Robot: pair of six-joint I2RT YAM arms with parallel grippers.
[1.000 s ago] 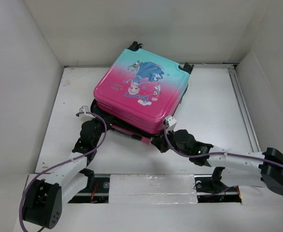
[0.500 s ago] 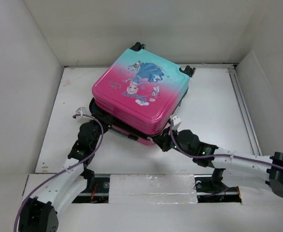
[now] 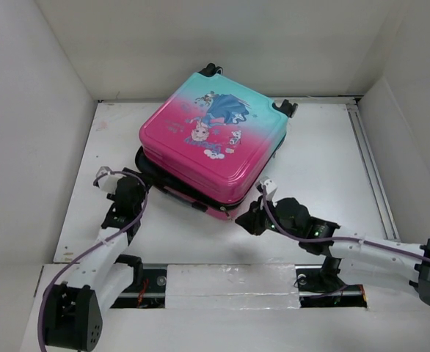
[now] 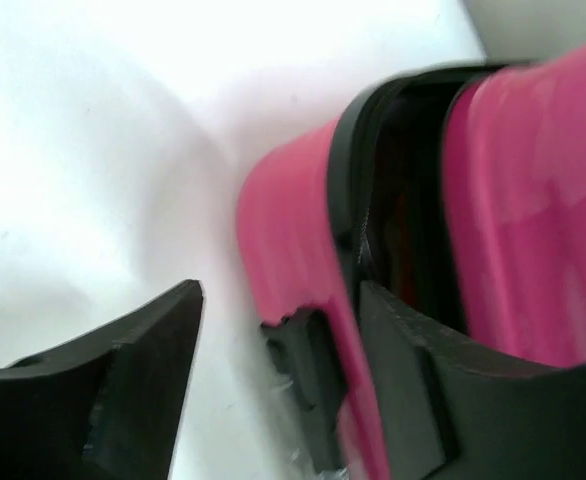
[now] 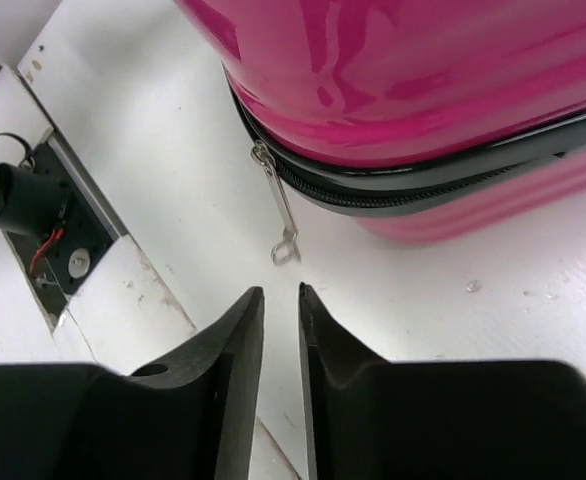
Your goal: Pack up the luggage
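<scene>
Lying flat on the table (image 3: pixel 325 169), the luggage (image 3: pixel 211 147) is flanked at its near edge by both end effectors.
The luggage is set from the table's centre toward 12 o'clock, with the princess picture up and the wheels at the far end. The left end effector (image 4: pixel 278 290) is seen at 8 o'clock of it, spread wide with nothing gripped, beside a corner where a dark gap between the two pink shells is shown. The right end effector (image 5: pixel 279 292) is seen at 5 o'clock, parted by a narrow slit with nothing held; a metal zipper pull (image 5: pixel 278 215) lies just ahead.
</scene>
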